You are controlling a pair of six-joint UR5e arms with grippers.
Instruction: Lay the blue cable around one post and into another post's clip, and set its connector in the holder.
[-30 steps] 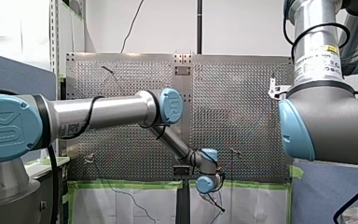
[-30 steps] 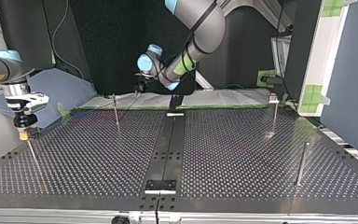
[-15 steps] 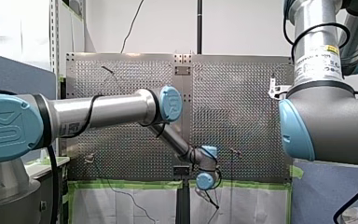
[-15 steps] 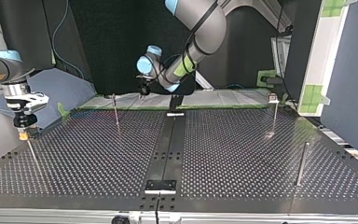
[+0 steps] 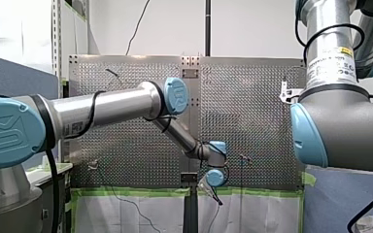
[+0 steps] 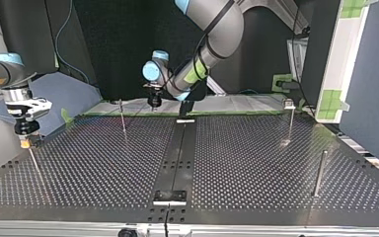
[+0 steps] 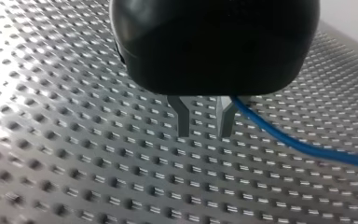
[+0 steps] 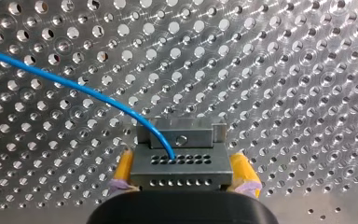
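1. My left gripper [image 6: 153,102] has swung downward near a post [image 6: 123,121]; its fingers stand slightly apart, with the blue cable [image 7: 298,145] beside one.
2. My right gripper [image 8: 182,176] clamps the connector [image 8: 181,163]; routing seems barely begun.

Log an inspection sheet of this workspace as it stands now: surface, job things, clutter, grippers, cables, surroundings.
Surface: perforated metal table with a black strip down its middle.
Job's things: thin blue cable ends in a grey metal connector block; thin upright metal posts stand on the table, one topped by a clip.
Clutter: nothing seen.
Grippers: my right gripper, yellow pads, shut on the connector block; my left gripper, black, metal fingers narrowly open, nothing between them.
Cables: the blue cable passes beside one left finger.
Surroundings: green tape on a white panel; grey-blue partition.
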